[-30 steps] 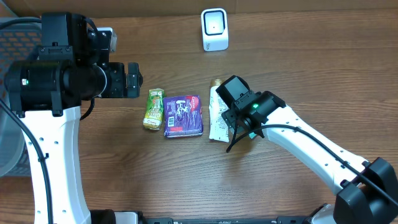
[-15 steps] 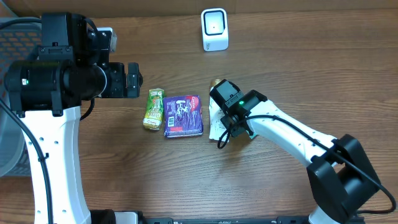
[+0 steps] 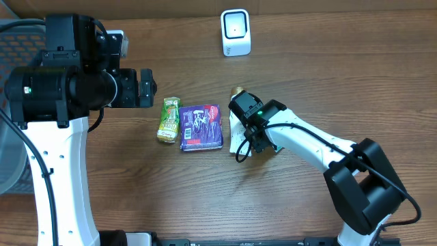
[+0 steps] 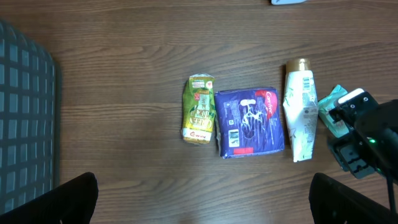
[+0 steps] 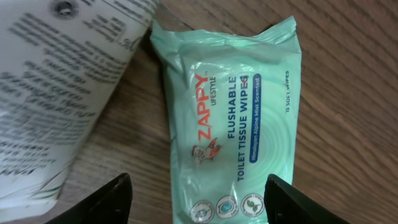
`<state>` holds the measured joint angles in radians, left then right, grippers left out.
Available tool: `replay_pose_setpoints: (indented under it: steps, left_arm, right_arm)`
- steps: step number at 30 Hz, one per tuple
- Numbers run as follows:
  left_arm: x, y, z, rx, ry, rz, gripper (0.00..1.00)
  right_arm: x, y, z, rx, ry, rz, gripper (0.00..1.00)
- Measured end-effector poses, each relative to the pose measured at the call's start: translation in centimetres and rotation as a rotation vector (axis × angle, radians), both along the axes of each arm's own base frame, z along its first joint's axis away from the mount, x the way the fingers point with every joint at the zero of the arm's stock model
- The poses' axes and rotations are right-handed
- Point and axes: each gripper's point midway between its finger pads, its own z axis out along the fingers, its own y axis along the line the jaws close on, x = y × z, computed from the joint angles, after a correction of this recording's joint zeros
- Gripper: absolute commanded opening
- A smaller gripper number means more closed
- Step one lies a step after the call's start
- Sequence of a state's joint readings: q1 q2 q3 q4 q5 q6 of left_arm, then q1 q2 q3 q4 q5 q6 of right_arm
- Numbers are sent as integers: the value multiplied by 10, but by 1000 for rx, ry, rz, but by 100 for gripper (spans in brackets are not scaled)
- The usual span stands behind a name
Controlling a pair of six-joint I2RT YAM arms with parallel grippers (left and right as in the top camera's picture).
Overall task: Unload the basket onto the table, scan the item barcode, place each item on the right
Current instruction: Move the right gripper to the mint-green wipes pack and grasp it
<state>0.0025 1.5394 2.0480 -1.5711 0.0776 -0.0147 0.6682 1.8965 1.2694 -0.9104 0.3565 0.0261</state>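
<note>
Our right fingers point(image 5: 112, 200) stand apart astride the wipes pack point(image 5: 236, 118) on the desk point(image 4: 124, 62); our left fingers point(image 4: 68, 200) spread wide, empty.

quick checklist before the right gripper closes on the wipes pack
1. Right gripper open: ok, jaws apart.
2. Wipes pack centred between the fingers: not ok, it sits off toward one finger.
3. White tube clear of the grip: cannot tell, it lies against the pack's corner.
4. Barcode found: not ok, none on the face showing.
5. Scanner unobstructed: ok.
6. Left gripper out of the way: ok, open, off to the side.
</note>
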Motion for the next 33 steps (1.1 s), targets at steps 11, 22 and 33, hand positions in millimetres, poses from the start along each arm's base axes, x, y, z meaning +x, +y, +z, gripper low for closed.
replay_pose_setpoints:
  steps: [11,22,33]
  left_arm:
    - [0,0,0,0,0,0,99]
    - [0,0,0,0,0,0,100]
    - [0,0,0,0,0,1,99]
  right_arm:
    - [8,-15,-19,-115,-18,-5,75]
    - [21,-27,-24,-125,-25,-48,57]
    - [13,-31,-25,-134,6,-78,11]
